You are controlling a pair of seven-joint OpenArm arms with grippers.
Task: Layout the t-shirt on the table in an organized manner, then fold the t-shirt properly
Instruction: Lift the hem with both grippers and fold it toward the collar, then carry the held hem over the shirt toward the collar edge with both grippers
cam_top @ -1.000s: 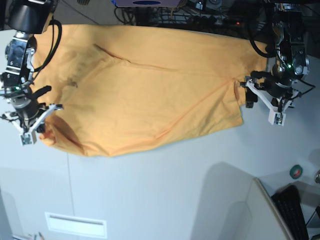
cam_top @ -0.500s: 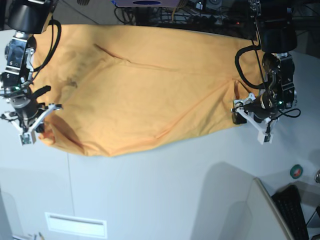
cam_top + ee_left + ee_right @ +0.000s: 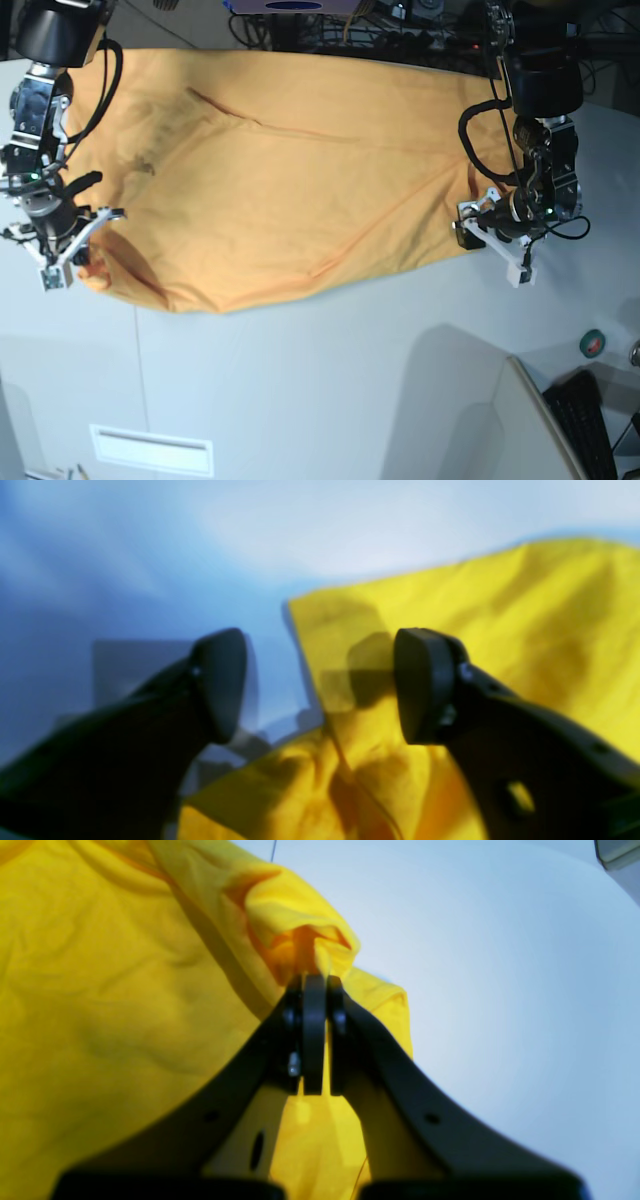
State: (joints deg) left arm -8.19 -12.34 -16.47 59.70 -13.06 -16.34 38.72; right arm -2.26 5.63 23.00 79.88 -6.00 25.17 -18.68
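The orange t-shirt [image 3: 290,170] lies spread across the pale table [image 3: 330,380], with some creases running through it. At its near left corner my right gripper [image 3: 72,258] is shut on a bunched fold of the shirt; the right wrist view shows the fingertips [image 3: 315,985] pressed together on the cloth [image 3: 100,990]. My left gripper [image 3: 478,238] is at the near right corner. The left wrist view shows this gripper [image 3: 320,685] open. One finger [image 3: 220,680] is over bare table, the other [image 3: 425,685] over the shirt [image 3: 500,630], whose edge runs between them.
A green tape roll [image 3: 593,343] and a black keyboard [image 3: 590,425] sit at the near right, beside a slanted board edge [image 3: 530,400]. Dark cables [image 3: 400,30] run behind the table's far edge. A white rectangular label [image 3: 150,450] lies near the front left.
My left arm has moved in from the right and down to the shirt's near right corner, and its jaws have narrowed somewhat. The right arm and the shirt have stayed still.
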